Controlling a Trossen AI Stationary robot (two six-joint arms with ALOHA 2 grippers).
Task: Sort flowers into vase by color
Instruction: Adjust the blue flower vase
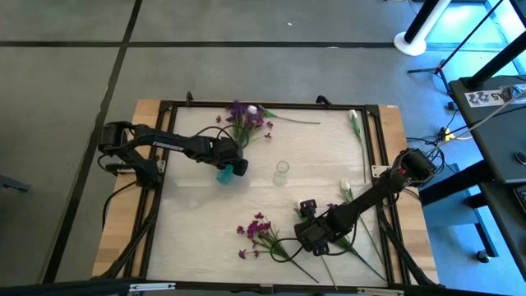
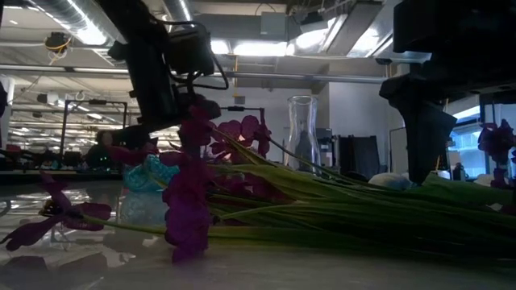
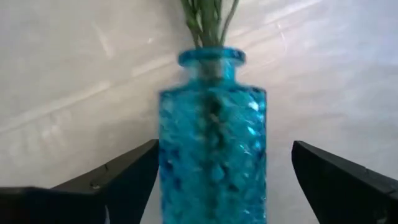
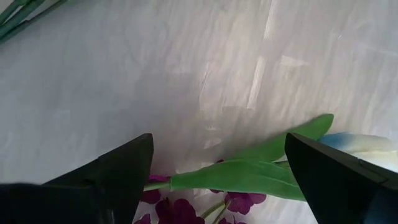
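Overhead, the left gripper [image 1: 223, 170] sits left of centre, its jaws spread to either side of the blue vase [image 3: 212, 143], which already carries purple stems [image 1: 245, 119] fanning toward the upper middle of the frame. The clear vase [image 1: 282, 172] stands empty at centre. The right gripper [image 1: 311, 226], lower centre-right, hangs with jaws spread above a white tulip [image 4: 367, 144] and its leaf; further purple flowers [image 1: 256, 230] lie at lower centre, and another white tulip [image 1: 354, 122] at upper right. Probable hazard: a jaw brushing the top-heavy blue vase on withdrawal could tip it; overlapping stems risk a mixed-colour grasp.
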